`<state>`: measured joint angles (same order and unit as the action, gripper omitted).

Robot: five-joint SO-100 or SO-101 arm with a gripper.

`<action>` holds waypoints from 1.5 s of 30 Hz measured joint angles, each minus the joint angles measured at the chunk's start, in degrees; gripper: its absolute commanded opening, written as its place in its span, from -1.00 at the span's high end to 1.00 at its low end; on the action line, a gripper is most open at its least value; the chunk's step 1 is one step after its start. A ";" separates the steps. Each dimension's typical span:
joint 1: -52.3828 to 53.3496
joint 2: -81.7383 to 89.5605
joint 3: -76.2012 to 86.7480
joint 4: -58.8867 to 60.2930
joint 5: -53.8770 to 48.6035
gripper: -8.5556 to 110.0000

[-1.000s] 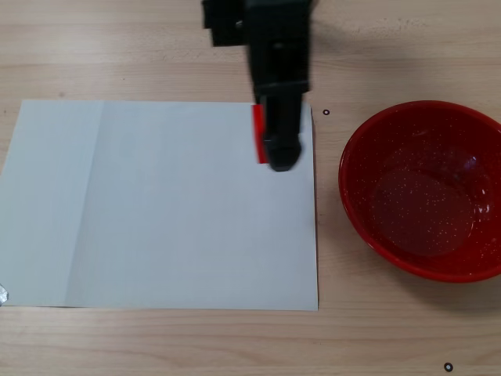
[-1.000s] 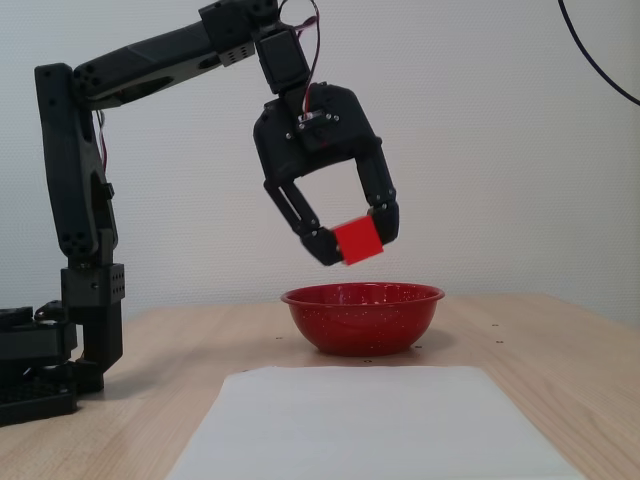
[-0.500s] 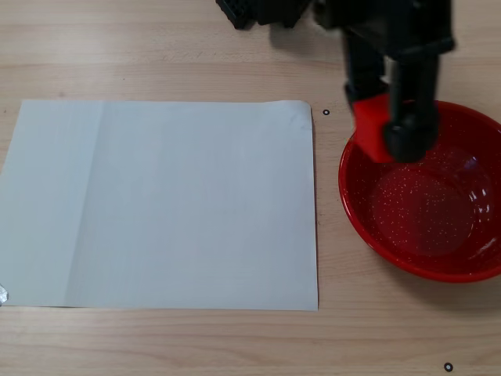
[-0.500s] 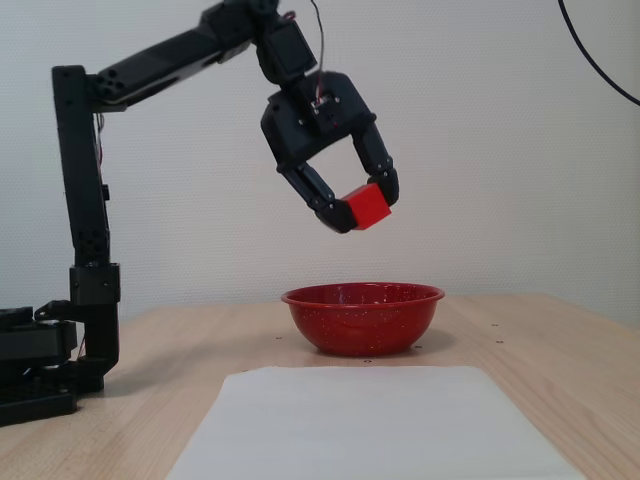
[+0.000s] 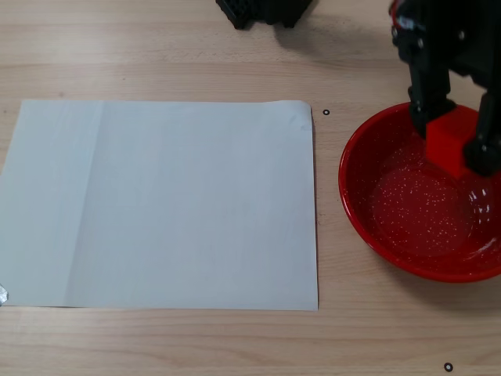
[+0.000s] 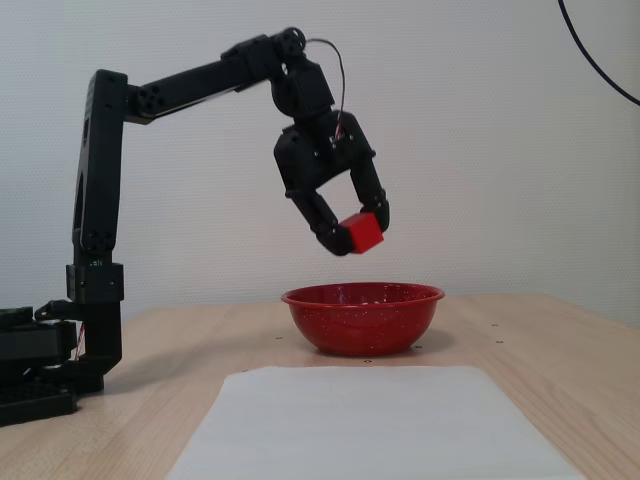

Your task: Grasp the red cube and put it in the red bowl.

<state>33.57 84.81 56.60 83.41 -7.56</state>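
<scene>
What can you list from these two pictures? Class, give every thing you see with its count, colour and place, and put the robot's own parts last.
red bowl: one, glossy red with white speckles inside, on the table at the right edge of the top-down fixed view, empty.
red cube: one, bright red, held in the air above the bowl, not touching it.
sheet of paper: one, white, flat on the table to the left of the bowl in the top-down fixed view.
table: one, light wood, under everything.
cable: one, black, against the wall at upper right in the side fixed view.
arm: one, black, base at the left in the side fixed view.
gripper: one, black, jaws closed on the cube.
</scene>
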 measured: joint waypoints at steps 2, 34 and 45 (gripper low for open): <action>0.62 -1.58 0.00 -1.41 0.00 0.83; -1.23 -4.39 0.18 1.41 1.23 0.85; -8.61 14.06 13.89 -0.79 1.23 0.85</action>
<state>24.96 98.88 70.49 82.62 -6.33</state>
